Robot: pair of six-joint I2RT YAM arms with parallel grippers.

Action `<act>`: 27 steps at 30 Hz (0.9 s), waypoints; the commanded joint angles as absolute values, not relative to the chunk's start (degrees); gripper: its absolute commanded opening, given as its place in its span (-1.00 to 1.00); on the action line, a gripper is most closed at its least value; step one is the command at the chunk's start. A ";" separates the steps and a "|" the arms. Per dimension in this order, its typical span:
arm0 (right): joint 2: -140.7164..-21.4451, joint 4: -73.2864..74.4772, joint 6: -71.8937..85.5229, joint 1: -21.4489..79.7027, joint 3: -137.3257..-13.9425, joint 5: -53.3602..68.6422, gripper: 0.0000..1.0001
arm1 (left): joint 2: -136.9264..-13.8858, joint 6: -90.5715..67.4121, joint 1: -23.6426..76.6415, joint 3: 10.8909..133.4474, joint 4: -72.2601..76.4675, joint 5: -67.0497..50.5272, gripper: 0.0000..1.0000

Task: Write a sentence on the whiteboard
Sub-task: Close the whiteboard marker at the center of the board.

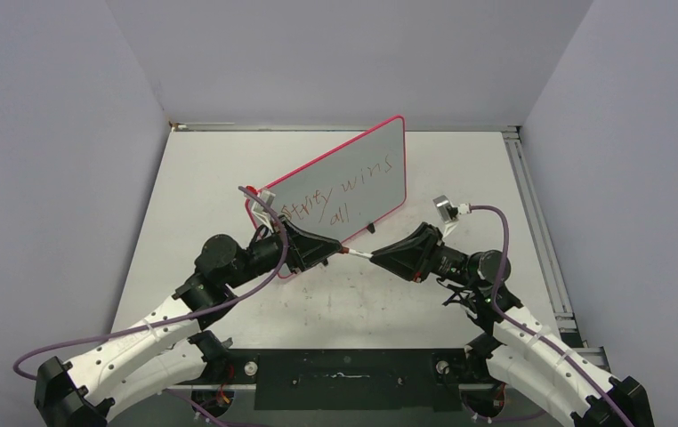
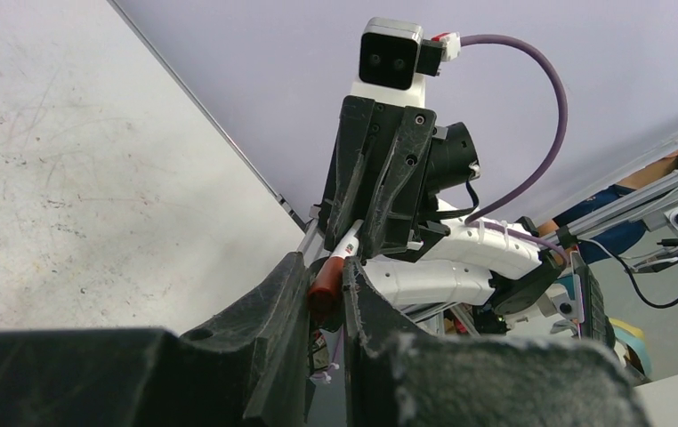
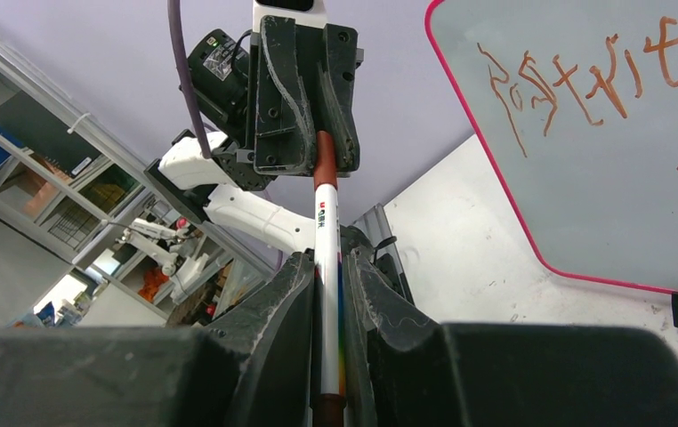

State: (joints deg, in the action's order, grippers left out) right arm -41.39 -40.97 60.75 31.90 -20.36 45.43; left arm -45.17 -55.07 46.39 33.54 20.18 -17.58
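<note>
Whiteboard: the whiteboard (image 1: 367,147) stands on its small black feet on the table (image 1: 184,187), turned at an angle, just beyond both grippers.
Sentence: the sentence (image 1: 344,194) reads roughly "party wins all" in dark red, on two lines across the board's face.
Marker: the marker (image 3: 326,258) bridges the gap between the two grippers, near the board's lower edge.
Right gripper: the right gripper (image 3: 328,307) is clamped on the white barrel.
Left gripper: the left gripper (image 2: 325,286) is pinched on the dark-red cap (image 3: 324,165) at the opposite end.
Cap seating: cap and barrel meet with no gap seen; I cannot tell whether the cap is fully home.
Step in hand: the text looks complete, so I judge this to be capping the marker after writing.
Next move: press the grippers together along the barrel's axis and keep it straight. Then free one side and set the marker down away from the board.
Risk: an off-axis push may twist the barrel in the grip or nudge the board.
</note>
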 commanded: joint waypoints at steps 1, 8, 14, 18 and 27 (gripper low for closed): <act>-41.69 -47.16 60.99 32.27 -20.32 42.33 -0.89 | -46.38 -53.73 48.83 33.28 22.01 -20.15 -1.00; -42.87 -49.55 61.52 32.39 -20.30 42.20 -0.89 | -47.73 -52.97 51.27 33.65 22.17 -19.66 -1.00; -43.19 -50.37 61.52 32.67 -20.39 41.62 -0.89 | -49.13 -52.28 53.57 34.18 22.48 -19.17 -1.00; -43.49 -51.34 61.78 32.85 -20.34 41.12 -0.89 | -50.03 -51.71 55.17 34.41 22.50 -18.78 -1.00; -44.44 -53.49 62.10 32.93 -20.87 39.59 -0.89 | -51.24 -50.62 57.14 34.57 21.84 -18.85 -1.00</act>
State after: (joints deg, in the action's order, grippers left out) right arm -42.26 -49.63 62.50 31.88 -19.66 43.70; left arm -47.44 -52.29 52.58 33.87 27.99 -9.54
